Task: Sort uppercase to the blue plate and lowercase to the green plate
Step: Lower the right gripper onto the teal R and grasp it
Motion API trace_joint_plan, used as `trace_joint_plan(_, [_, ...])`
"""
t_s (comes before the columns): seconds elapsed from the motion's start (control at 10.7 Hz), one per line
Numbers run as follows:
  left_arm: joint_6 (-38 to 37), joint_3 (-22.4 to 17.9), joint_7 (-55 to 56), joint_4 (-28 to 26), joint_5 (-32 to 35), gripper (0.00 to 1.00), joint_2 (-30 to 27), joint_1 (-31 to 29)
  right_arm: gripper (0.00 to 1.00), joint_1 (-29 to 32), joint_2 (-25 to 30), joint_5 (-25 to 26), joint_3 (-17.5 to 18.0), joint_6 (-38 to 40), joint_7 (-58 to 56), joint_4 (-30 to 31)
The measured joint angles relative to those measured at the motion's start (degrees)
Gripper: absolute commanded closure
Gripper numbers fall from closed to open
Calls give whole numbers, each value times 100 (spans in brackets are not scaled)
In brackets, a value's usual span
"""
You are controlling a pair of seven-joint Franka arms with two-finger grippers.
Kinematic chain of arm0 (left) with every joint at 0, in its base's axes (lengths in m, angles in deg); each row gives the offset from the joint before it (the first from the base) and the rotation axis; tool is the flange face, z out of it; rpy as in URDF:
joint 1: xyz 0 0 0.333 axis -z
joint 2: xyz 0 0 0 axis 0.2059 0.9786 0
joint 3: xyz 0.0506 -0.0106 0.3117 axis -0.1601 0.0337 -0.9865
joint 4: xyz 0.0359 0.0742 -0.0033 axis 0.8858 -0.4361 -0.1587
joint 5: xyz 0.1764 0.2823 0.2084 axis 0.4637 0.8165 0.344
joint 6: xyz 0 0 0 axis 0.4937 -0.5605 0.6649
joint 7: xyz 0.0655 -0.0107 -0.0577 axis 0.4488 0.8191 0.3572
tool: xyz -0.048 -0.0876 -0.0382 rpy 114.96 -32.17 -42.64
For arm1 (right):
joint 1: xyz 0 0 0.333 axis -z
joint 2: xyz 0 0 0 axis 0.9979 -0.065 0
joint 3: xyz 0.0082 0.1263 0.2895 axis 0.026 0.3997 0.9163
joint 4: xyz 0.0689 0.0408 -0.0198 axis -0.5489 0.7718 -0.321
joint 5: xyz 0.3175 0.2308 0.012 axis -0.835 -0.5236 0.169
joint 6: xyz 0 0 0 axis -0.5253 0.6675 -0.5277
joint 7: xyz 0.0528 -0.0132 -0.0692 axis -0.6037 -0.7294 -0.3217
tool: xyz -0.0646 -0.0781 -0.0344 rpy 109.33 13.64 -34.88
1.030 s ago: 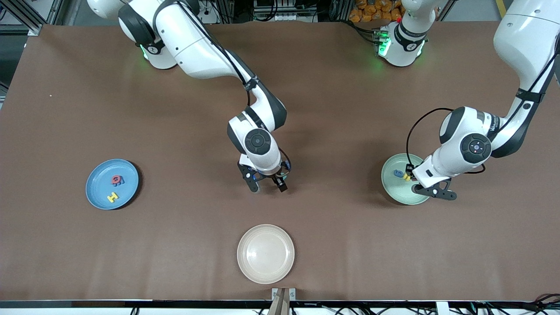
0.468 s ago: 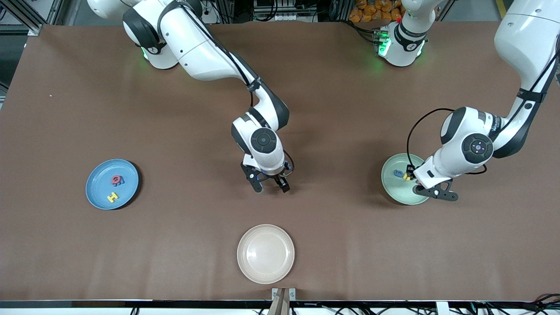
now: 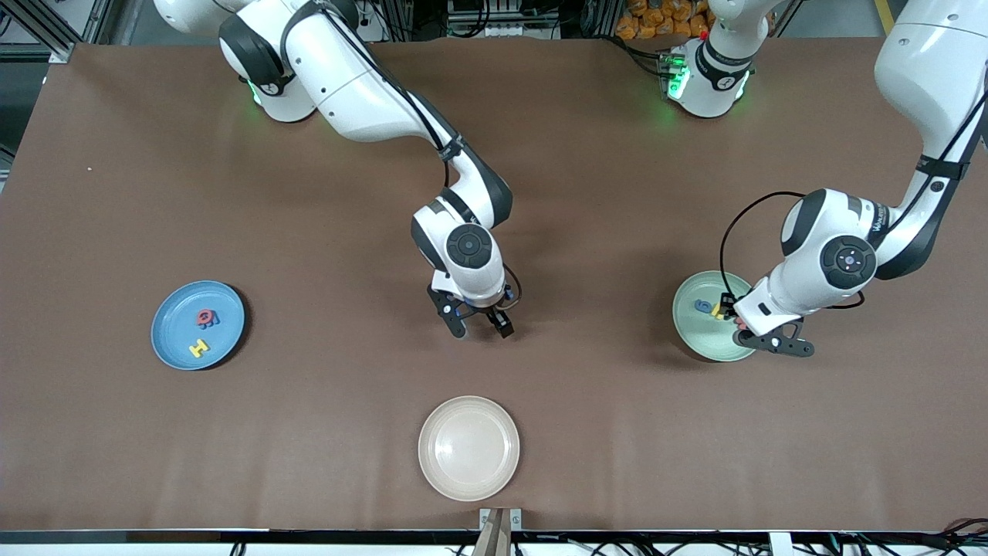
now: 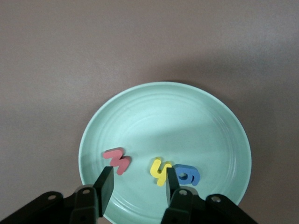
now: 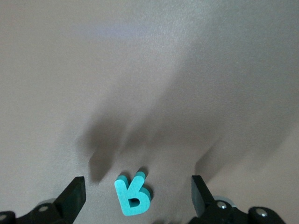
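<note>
Teal R lies under wide right gripper; left gripper wide over green plate.

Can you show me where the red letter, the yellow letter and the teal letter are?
red m [image 4: 117, 160], left wrist view, on its middle, lying in the green plate.
yellow h [image 4: 160, 171], left wrist view, on its stem.
teal R [image 5: 132, 195], right wrist view, on its middle, flat on the table.

H, Q in plate at right arm's end. Three letters in plate at left arm's end. R on table between.
</note>
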Motion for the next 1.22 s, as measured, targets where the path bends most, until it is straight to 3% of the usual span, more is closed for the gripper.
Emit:
trace_joint_plan(0.09, [0,0,0,24,3,41,-8,-9,91,-16,-11,30,0,0,0,0])
trace_joint_plan(0.19, [-3,-1,0,31,3,41,-25,-16,100,-30,-18,59,0,0,3,0])
trace_joint_plan(0.28, [-5,-4,0,31,4,40,-42,-24,100,-34,-17,73,0,16,6,-9])
trace_joint_plan(0.37, [-7,-5,0,31,4,33,-53,-32,100,-35,-16,84,0,34,10,-34])
trace_joint_plan(0.47, [-9,-8,0,31,4,13,-57,-36,100,-35,-15,96,-1,33,12,-57])
trace_joint_plan(0.56, [-12,-10,1,31,4,0,-56,-37,100,-35,-11,102,-2,37,15,-89])
trace_joint_plan(1.03, [-13,-3,1,31,13,0,-67,-33,100,38,-7,274,-86,18,-6,-148])
trace_joint_plan(1.22, [-13,-1,2,54,13,0,-71,-32,100,419,69,351,-140,19,-531,-177])
